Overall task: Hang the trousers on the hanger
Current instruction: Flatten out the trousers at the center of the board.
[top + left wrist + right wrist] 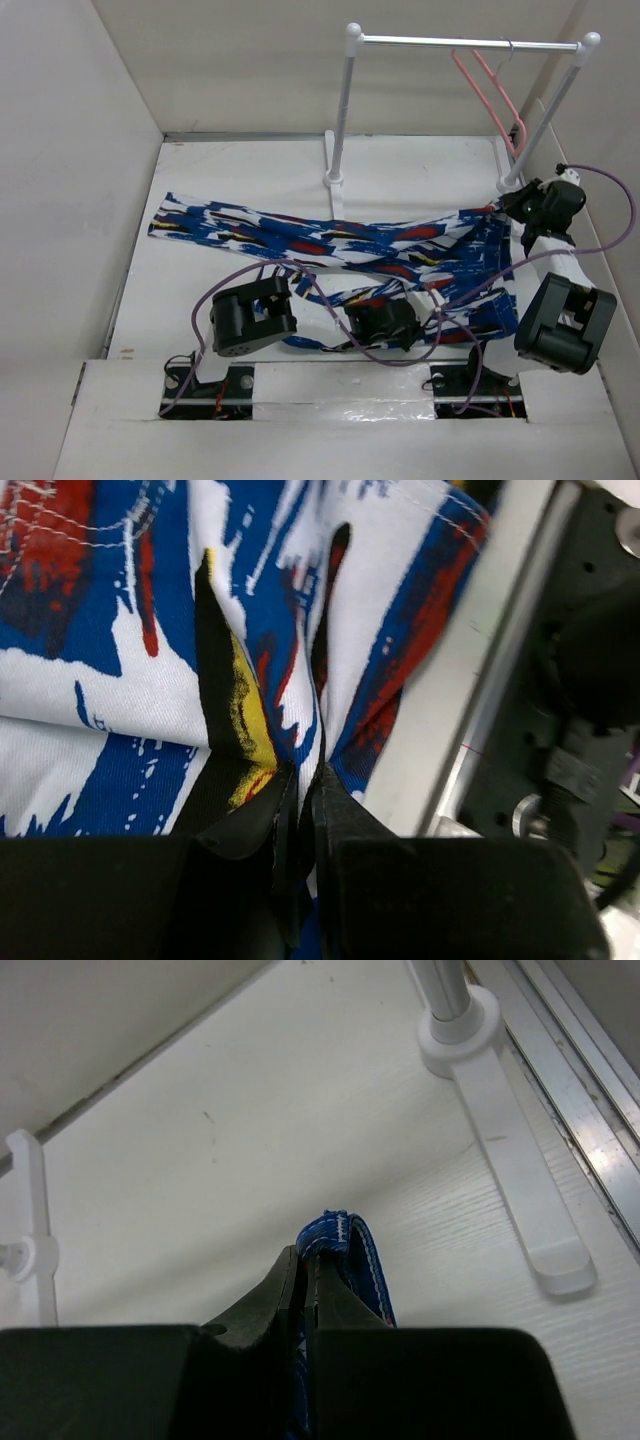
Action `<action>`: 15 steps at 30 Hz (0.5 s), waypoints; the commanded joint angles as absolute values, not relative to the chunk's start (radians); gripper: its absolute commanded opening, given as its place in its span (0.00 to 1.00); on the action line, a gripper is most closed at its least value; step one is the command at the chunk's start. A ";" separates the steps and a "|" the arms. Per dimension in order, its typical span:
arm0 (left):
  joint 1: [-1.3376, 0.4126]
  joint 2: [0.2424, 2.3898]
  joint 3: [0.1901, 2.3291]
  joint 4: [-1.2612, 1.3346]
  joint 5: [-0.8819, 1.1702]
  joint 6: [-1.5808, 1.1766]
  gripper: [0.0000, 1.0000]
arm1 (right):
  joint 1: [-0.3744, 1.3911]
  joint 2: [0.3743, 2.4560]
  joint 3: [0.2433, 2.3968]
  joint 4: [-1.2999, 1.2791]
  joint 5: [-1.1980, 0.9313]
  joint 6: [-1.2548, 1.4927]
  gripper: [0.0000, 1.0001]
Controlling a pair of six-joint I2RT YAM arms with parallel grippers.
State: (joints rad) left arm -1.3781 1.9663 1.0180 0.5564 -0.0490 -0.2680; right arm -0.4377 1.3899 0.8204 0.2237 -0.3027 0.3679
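Left wrist shows the left gripper [307, 775] pinched tight on soft, creased trousers [100, 690]; right gripper [307, 1262] likewise.

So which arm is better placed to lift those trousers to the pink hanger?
Probably the right. The right gripper pinches the trousers close by the hanger; the left gripper holds them nearer the robot's base.

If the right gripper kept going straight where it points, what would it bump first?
Probably the bare white table just past the trousers fold the right gripper pinches, then the back wall. The rack foot sits off to one side. Depth is unclear.
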 commanded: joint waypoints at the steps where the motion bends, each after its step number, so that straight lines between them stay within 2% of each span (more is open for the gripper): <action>1: -1.450 1.899 0.986 0.511 0.061 -0.242 0.00 | -0.417 1.442 0.955 0.196 -0.183 0.322 0.00; 5: -1.450 1.862 0.976 0.551 0.072 -0.264 0.02 | -0.417 1.545 1.040 0.172 -0.132 0.313 0.00; 6: -1.450 1.864 0.982 0.548 0.066 -0.264 0.08 | -0.417 1.561 1.049 0.170 -0.120 0.313 0.00; 7: -1.450 1.867 0.992 0.540 0.058 -0.264 0.20 | -0.417 1.592 1.058 0.164 -0.112 0.311 0.01; 9: -1.450 1.861 1.012 0.529 0.038 -0.255 0.28 | -0.417 1.606 1.075 0.150 -0.113 0.310 0.08; 10: -1.450 1.839 1.009 0.529 0.009 -0.252 0.39 | -0.426 1.600 1.075 0.150 -0.118 0.313 0.25; 12: -1.450 1.807 0.996 0.534 -0.064 -0.249 0.46 | -0.426 1.576 1.069 0.158 -0.141 0.317 0.51; 13: -1.450 1.768 0.986 0.535 -0.102 -0.245 0.56 | -0.426 1.536 1.060 0.160 -0.149 0.316 0.68; 15: -1.430 1.732 0.966 0.526 -0.187 -0.227 0.64 | -0.426 1.485 1.048 0.160 -0.152 0.316 0.80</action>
State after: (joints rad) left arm -1.4151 1.8442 0.9810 0.5297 -0.0956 -0.2699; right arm -0.4179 1.5852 1.0016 0.0757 -0.1627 0.3271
